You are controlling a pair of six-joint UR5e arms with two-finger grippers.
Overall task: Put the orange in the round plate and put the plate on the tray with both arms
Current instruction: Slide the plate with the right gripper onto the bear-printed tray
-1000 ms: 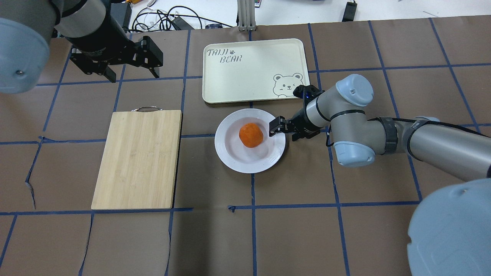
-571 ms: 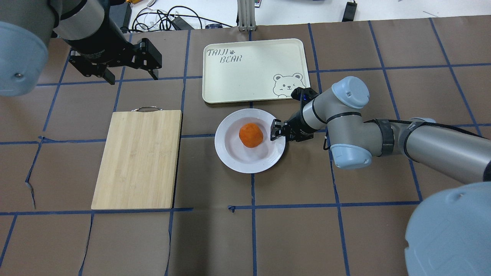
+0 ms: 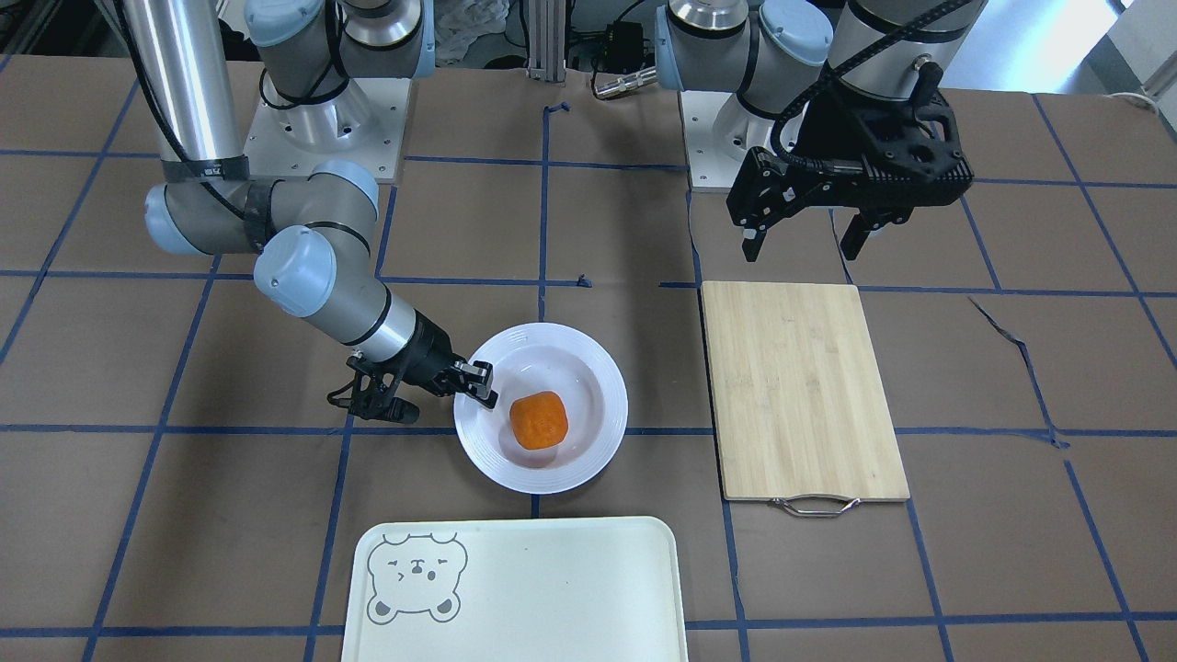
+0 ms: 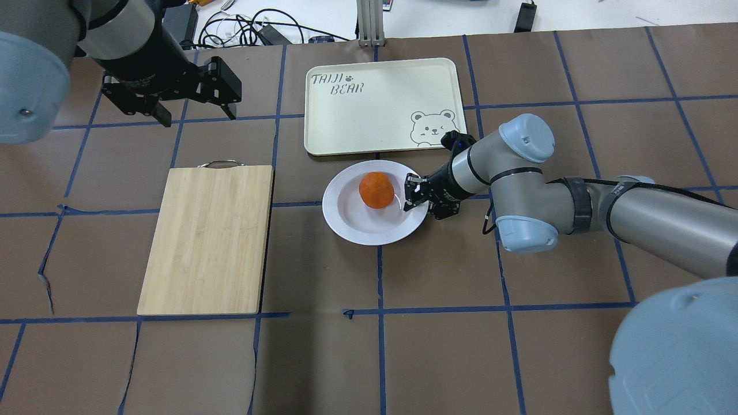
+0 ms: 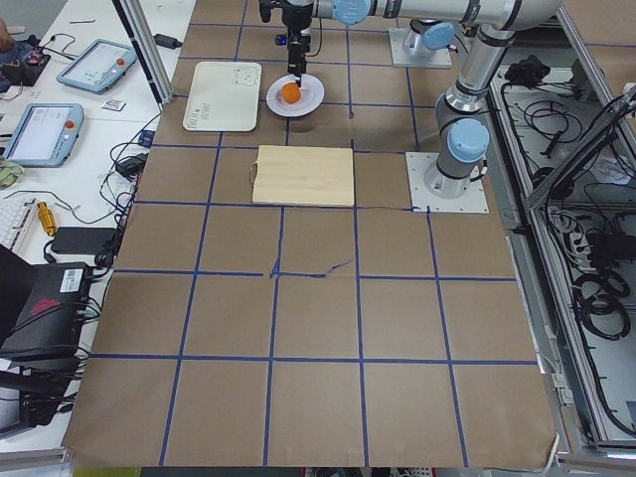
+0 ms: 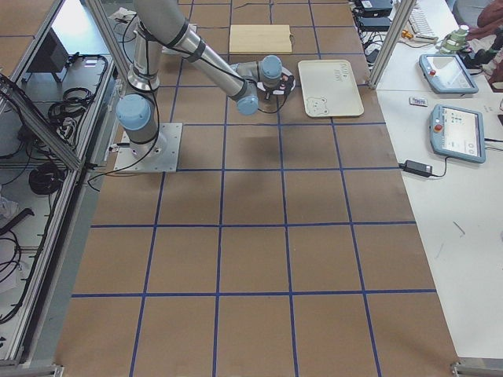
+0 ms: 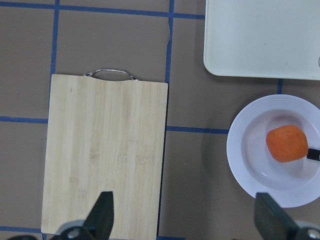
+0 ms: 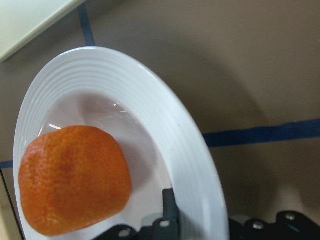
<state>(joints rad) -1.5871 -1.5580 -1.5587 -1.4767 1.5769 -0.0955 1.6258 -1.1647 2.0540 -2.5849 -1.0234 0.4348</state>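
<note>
Brown taped tabletop (image 4: 461, 346), tray (image 4: 380, 104) just beyond the plate (image 4: 357, 233): my right claw (image 4: 414, 196) pinched on the plate's rim, orange (image 4: 376, 191) loose in its well, my left claw (image 4: 198, 115) spread wide, well away from the plate, so I'd bring it onto the opposite rim, lift level, slow.

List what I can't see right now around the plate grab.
- Right gripper: the finger under the plate rim is hidden by the plate in every close view.
- Tray: near end cut off by the front view's bottom edge.
- Exterior right: the right arm covers most of the plate; I can't find the orange there.
- Exterior left: gripper too small to judge.
</note>
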